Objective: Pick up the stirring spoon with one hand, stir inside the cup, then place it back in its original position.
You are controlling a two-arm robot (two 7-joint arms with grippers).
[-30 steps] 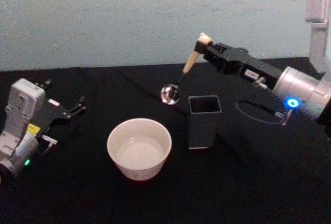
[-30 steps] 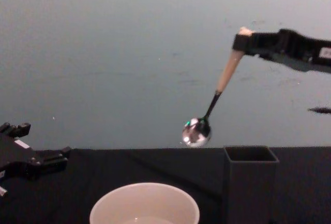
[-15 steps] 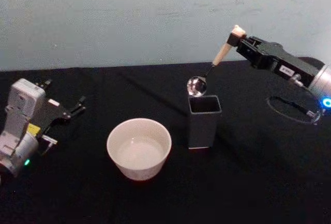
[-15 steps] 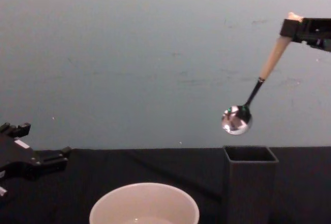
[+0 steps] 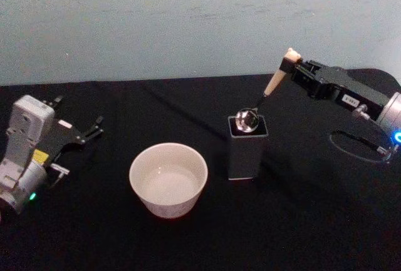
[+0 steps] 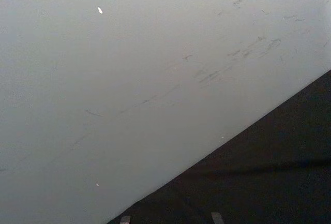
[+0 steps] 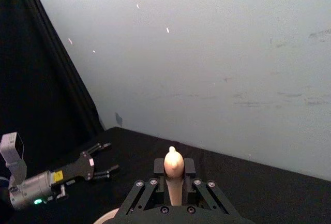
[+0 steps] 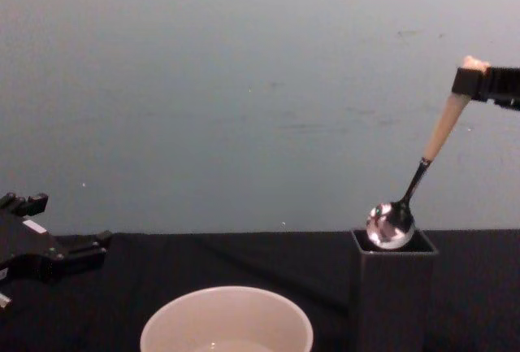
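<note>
My right gripper (image 5: 293,69) is shut on the top of the stirring spoon's beige handle (image 5: 274,81), just under the bear head (image 7: 174,161). The spoon hangs tilted, and its shiny bowl (image 8: 390,224) sits at the mouth of the dark grey square holder (image 5: 244,155), the original position, level with the rim (image 8: 394,238). The cream cup (image 5: 168,205) stands on the table left of the holder, apart from it, with clear liquid inside. My left gripper (image 5: 95,128) rests open at the far left of the table, nothing between its fingers.
A black cloth covers the table (image 5: 301,233), with a pale wall (image 5: 156,20) close behind. A looped cable (image 5: 357,143) hangs under the right arm, right of the holder. The left arm's grey body (image 5: 25,152) lies at the left edge.
The right gripper carried the spoon rightwards, past the cup's far side, then lowered it. The spoon's bowl went from hanging in the air to sitting at the holder's mouth. The left arm stayed still.
</note>
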